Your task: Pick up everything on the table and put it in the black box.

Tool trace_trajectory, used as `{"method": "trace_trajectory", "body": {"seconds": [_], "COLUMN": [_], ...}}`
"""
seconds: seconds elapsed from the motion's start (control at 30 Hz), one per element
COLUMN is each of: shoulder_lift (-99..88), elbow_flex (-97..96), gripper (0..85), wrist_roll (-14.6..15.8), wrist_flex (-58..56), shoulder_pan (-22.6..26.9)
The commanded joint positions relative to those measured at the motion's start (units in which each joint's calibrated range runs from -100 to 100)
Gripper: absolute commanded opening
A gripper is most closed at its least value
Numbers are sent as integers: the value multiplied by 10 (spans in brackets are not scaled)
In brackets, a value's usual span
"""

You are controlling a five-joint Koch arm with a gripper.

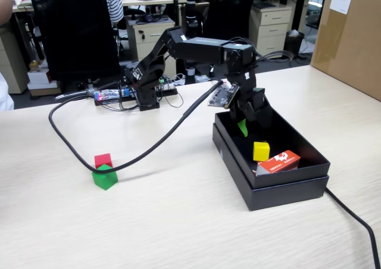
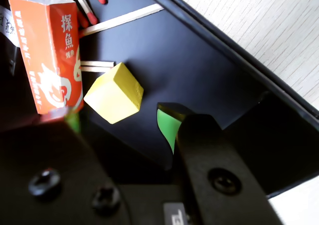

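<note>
**Q:** End effector (image 1: 245, 126) first, in the fixed view: what is it doing?

**A:** It is hanging inside the far end of the black box (image 1: 286, 188), pointing down, with a green pad showing at its tip. From this side I cannot tell how far the jaws are standing apart.

**Q:** And the cubes there?

**A:** The yellow cube (image 1: 261, 151) is sitting on the box floor, just beside the orange-and-white carton (image 1: 278, 162), which is leaning in the near right corner. The red cube (image 1: 103, 160) and the green cube (image 1: 105, 177) are lying out on the desk (image 1: 178, 221), well apart from the box, touching or nearly so, red behind green. A black cable (image 1: 172, 132) is curving across in front of them. The box's long axis is running from near right to far left.

**Q:** Now the wrist view?

**A:** The end effector (image 2: 119, 128) is standing released and empty, its green-tipped fingers (image 2: 167, 128) spread with a gap between them. The yellow cube (image 2: 114, 93) is resting just beyond that gap, one corner turned toward the camera, no finger touching it. The carton (image 2: 50, 51) is standing left of it, long axis upright. Red-tipped matches (image 2: 122, 18) are lying on the box floor (image 2: 199, 60).
</note>
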Motion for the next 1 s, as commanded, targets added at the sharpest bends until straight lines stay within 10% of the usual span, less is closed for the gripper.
{"method": "trace_trajectory", "body": {"seconds": [0.0,0.57,0.97], "shoulder_lift": [-68,-370,-666], "elbow_flex": [25,-2,-433], "gripper": [395,430,459], "wrist_roll": [-9,-23,-89], "wrist_flex": [2,7,8], "shoulder_pan": [2,-59,-232]}}
